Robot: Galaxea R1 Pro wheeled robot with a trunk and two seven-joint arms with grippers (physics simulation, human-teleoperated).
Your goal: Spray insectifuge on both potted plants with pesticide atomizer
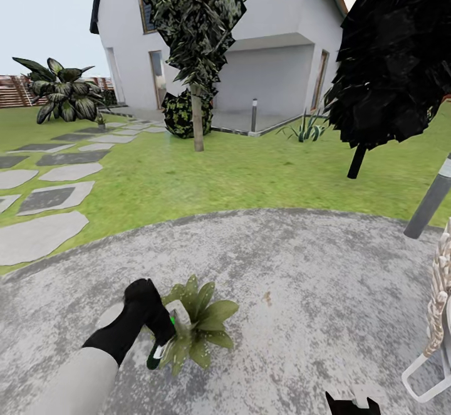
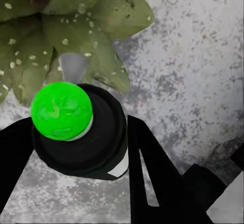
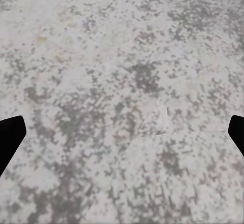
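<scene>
One potted plant [image 1: 202, 326], a low rosette of broad green leaves, sits on the grey paved circle near the front. My left gripper [image 1: 160, 338] hangs over its left side, shut on the pesticide atomizer [image 1: 154, 357], a small dark bottle with a green spot. In the left wrist view the atomizer [image 2: 84, 142] shows its bright green cap between the black fingers [image 2: 152, 183], with the speckled plant leaves [image 2: 66, 26] just beyond it. My right gripper [image 1: 352, 404] is low at the front right. In its wrist view the right gripper [image 3: 122, 135] stands open over bare paving.
A white chair frame [image 1: 432, 346] and a grey pole [image 1: 432, 199] stand at the right. A dark tree [image 1: 394, 51] overhangs the lawn there. Further off are a thin trunk [image 1: 198, 117], stepping stones [image 1: 47, 199], a striped-leaf shrub [image 1: 62, 92] and the house [image 1: 275, 39].
</scene>
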